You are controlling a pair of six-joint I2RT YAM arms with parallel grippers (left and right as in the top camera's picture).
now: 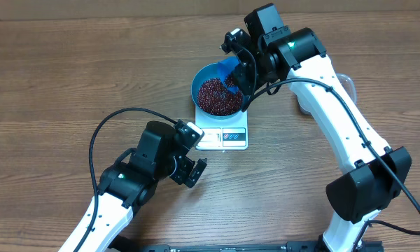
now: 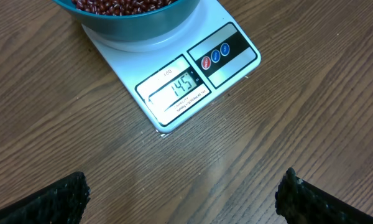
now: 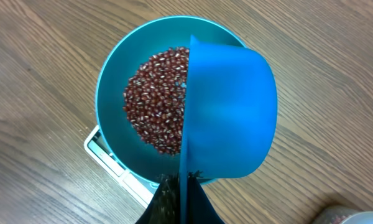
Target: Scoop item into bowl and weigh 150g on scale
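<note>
While clamping the right hand (image 3: 180, 190) on the small blue plastic scoop (image 3: 230, 118), holds it tipped above the round deep bright-blue bowl (image 3: 109, 93) of dark red-brown beans (image 3: 155, 106) on the flat white square scale (image 2: 193, 68), mid-way across the wooden desk (image 1: 56, 84). Hovers the left hand (image 2: 183, 208) near-left of the scale, spread wide apart and empty.

- Blue scoop (image 3: 230, 112), tipped on its side, open mouth turned left.
- Clear plastic tub (image 1: 347, 82), mostly hidden, far right.
- Brown wood-grain bench (image 1: 56, 84).
</note>
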